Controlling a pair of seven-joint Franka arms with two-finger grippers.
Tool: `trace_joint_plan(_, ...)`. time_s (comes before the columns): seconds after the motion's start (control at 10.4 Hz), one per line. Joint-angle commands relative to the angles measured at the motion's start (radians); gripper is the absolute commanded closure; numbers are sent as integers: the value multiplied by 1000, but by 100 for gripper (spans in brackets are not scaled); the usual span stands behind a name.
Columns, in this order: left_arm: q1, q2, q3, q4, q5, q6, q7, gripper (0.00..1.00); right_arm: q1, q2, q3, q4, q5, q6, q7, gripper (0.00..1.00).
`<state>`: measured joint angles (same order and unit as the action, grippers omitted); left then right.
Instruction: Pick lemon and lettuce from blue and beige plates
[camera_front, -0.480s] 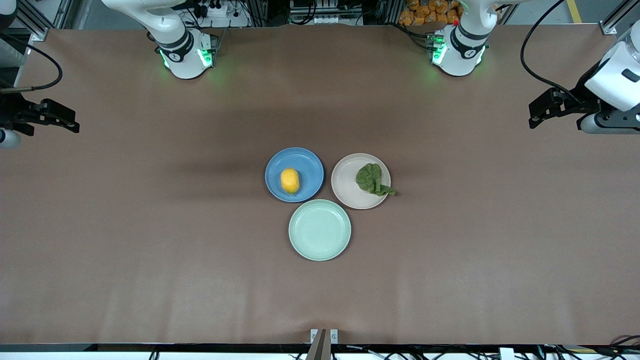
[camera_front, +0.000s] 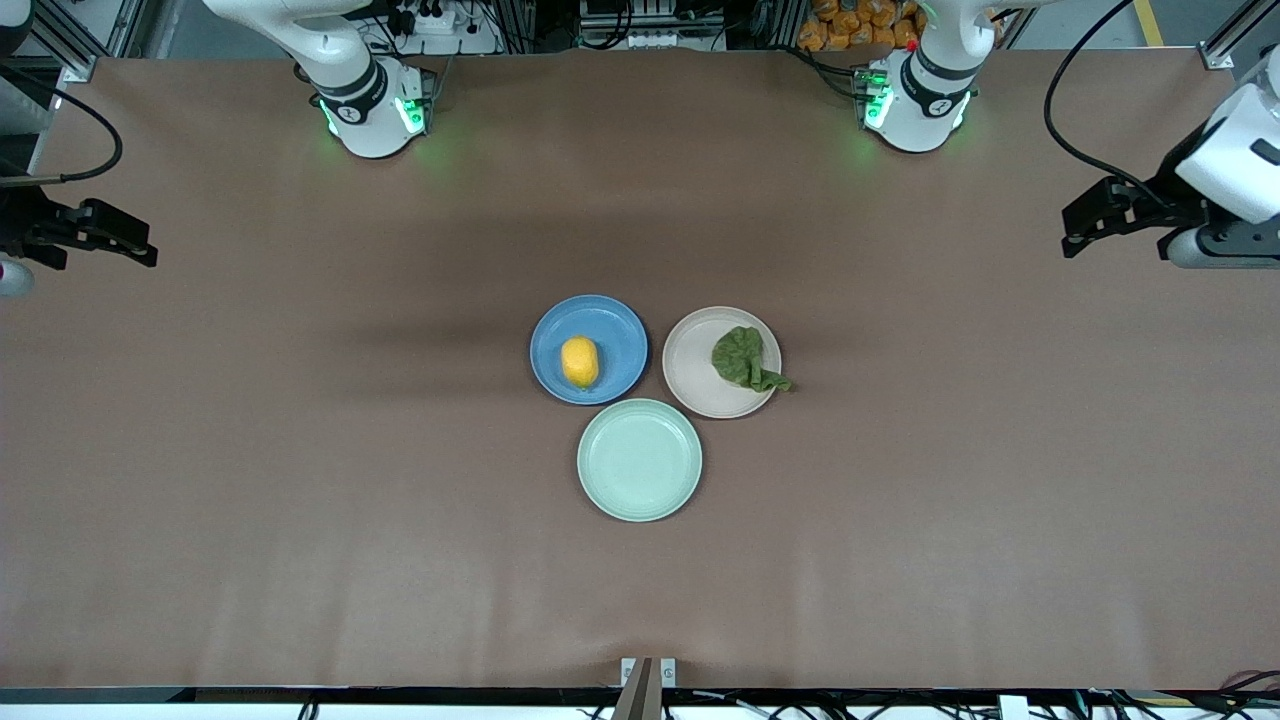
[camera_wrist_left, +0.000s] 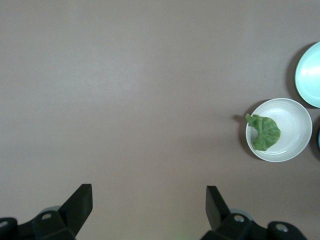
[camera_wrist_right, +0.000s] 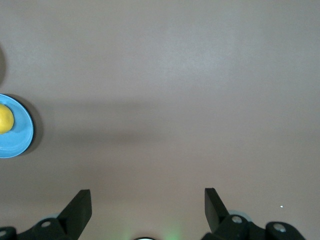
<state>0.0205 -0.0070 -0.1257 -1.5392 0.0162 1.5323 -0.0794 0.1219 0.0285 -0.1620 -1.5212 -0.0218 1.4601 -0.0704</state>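
The lemon (camera_front: 580, 361) lies on the blue plate (camera_front: 610, 330) at the table's middle. The lettuce (camera_front: 743, 360) lies on the beige plate (camera_front: 690, 365) beside it, its tail over the rim toward the left arm's end. My left gripper (camera_front: 1072, 228) is open and empty, up over bare table at the left arm's end. My right gripper (camera_front: 140, 247) is open and empty over bare table at the right arm's end. The left wrist view shows the lettuce (camera_wrist_left: 264, 131) on its plate (camera_wrist_left: 295, 125). The right wrist view shows the lemon (camera_wrist_right: 5, 119) on the blue plate (camera_wrist_right: 22, 135).
A pale mint-green plate (camera_front: 639, 460) sits bare, nearer to the front camera than the other two and close to both. It shows partly in the left wrist view (camera_wrist_left: 310, 75). The brown table (camera_front: 300, 500) spreads wide around the plates.
Both grippers have barely moved. The plates, lemon and lettuce have not moved.
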Motion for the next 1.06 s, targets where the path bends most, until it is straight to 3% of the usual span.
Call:
trace_joint_plan(0.0,7,22,1,-16,-18,-18,26,0,-8,-19,9,9,-3,-11,17,0)
trace_joint_plan(0.19,2,31,-5,-53,-44,-14,10,0,-7,-21,9,9,-3,-12,17,0)
trace_joint_plan(0.58,-11,38,-34,-203,-97,130,-71,0,-7,-21,9,9,-3,-14,15,0)
trace_joint_plan(0.77,-14,73,-93,-265,-99,218,-205,0,-8,-21,7,10,-3,-18,15,0)
trace_joint_plan(0.96,-33,146,-156,-266,-96,268,-333,0,-8,-21,6,16,-3,-24,17,0)
